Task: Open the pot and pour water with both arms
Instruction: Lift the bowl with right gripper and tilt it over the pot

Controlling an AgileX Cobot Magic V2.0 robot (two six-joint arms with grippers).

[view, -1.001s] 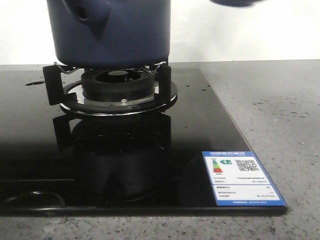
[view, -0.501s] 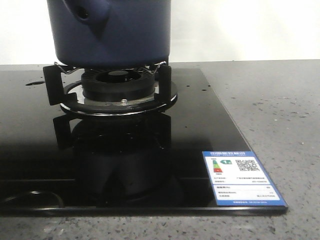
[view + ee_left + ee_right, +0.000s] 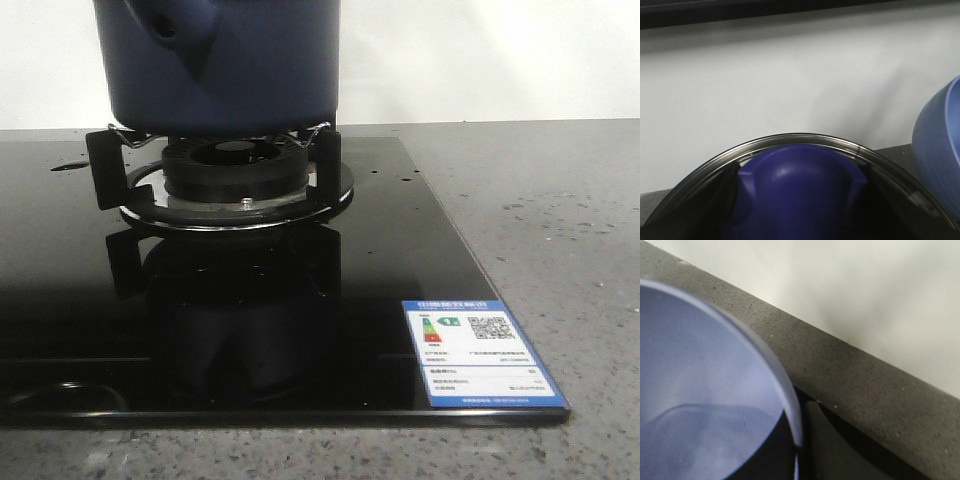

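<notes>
The dark navy pot stands on the gas burner, its stub handle pointing front-left; its top is cut off by the front view. No gripper shows in that view. In the left wrist view my left gripper is shut on the blue knob of a glass lid with a steel rim, held up against the white wall. In the right wrist view my right gripper is shut on the rim of the periwinkle bowl, with one dark finger outside the rim. The bowl's inside shows no clear contents.
The burner sits on a black glass hob with a blue energy label at its front right corner. Grey speckled counter lies to the right, a white wall behind. The bowl hangs close to the right of the lid.
A blue edge at the top right of the front view earlier has gone out of view. The pot has not moved.
</notes>
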